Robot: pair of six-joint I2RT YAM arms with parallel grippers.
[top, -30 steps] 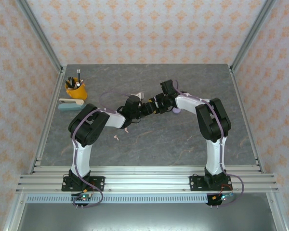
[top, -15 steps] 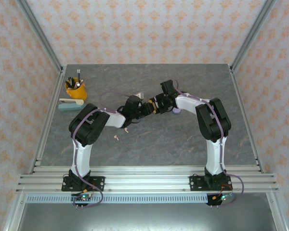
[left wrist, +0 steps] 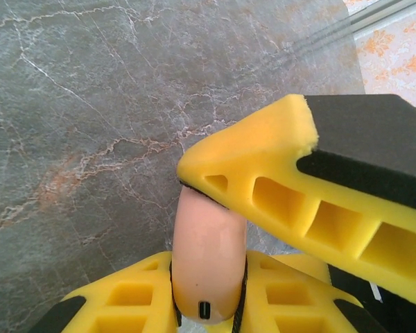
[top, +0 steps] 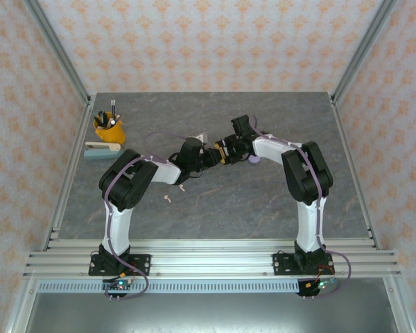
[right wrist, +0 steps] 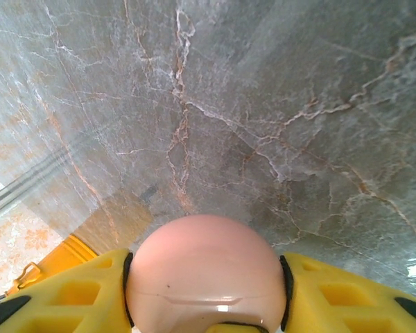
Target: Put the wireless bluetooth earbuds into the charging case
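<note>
The left gripper (top: pixel 209 157) and right gripper (top: pixel 224 151) met mid-table, both clamped on the case (right wrist: pixel 206 270), a pale pink one that showed edge-on from the left wrist and looked closed. Two pink earbuds (top: pixel 168 199) lay loose on the table (top: pixel 263 208) near the left arm, apart from the case. They seemed set to open it. One gripper ought to hold firm while the other parted the lid gently, since that smooth shell could slip.

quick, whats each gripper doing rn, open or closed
Left gripper: closed, holding the pink case by its flat faces.
Right gripper: closed on the same pink case, across its round width.
</note>
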